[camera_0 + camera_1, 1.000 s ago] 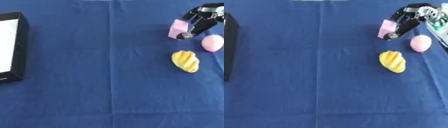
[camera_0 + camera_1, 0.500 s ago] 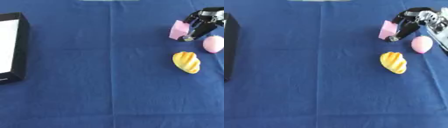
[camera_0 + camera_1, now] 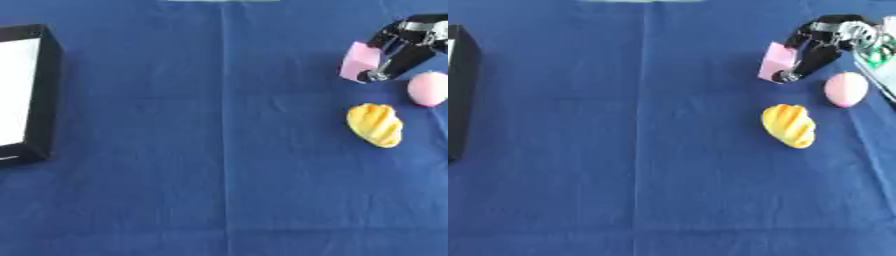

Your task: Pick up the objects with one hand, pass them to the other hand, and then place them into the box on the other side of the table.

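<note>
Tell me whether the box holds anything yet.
Empty as far as shown: the box shows only a plain white inside; bread, egg and pink block remain outside.

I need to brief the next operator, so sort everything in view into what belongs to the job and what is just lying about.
Belongs to the job:
- right hand, fingers open beside the pink block
- pink egg
- yellow bread roll
- black box at the left edge

Just lying about:
- blue cloth covering the table
- the left hand is not in view

Both head eyes look steeply down, sharing the blue table (image 3: 219, 190).
</note>
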Tool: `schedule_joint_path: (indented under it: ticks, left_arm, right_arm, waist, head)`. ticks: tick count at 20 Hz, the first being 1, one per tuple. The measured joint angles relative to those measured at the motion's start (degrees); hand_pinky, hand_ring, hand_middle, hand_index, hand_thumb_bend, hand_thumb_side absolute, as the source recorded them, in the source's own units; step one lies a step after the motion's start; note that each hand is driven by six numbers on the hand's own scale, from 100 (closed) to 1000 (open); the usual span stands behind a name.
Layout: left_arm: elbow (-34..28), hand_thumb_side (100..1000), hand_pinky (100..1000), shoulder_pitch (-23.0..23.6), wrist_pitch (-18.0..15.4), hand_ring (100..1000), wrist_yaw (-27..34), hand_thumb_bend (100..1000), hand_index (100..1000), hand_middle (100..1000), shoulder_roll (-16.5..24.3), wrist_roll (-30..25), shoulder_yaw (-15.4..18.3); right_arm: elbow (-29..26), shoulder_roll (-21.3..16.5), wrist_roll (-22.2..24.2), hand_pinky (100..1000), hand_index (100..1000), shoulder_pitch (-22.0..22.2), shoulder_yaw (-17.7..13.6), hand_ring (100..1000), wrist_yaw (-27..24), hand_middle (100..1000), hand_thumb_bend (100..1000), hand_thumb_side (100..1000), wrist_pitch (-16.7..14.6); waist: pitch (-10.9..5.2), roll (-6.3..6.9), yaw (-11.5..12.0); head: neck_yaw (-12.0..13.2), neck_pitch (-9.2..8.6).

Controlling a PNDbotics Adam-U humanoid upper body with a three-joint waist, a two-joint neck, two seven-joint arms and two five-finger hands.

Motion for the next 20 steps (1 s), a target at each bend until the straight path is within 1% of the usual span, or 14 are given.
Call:
schedule_joint_path:
  ticks: [6,10,20]
  left_arm:
    - [0.0,782,628,0.05,0.12,580,-0.01,100,763,603,0.0,0.07,0.0]
    - [0.0,784,628,0.06,0.19,576,-0.1,100,762,603,0.0,0.1,0.0]
    - [-0.01,788,630,0.06,0.35,574,-0.16,100,763,604,-0.01,0.07,0.0]
  right_arm:
    - [-1.73,-0.84,-1.54,874,864,0.04,-0.82,856,0.5,838,558,235,0.19]
    - [-2.16,-1.45,-2.1,876,870,0.05,-1.76,858,1.29,841,578,229,0.05]
    - [-2.43,-1.85,-0.9,882,879,-0.23,-2.25,864,1.82,848,613,223,-0.81]
  waist:
    - [0.04,0.02,-0.3]
    - [0.16,0.02,-0.38]
    - [0.82,-0.02,-0.04]
  head:
    - [0.01,0.07]
    - [-0.32,0.08]
    - [-0.63,-0.07]
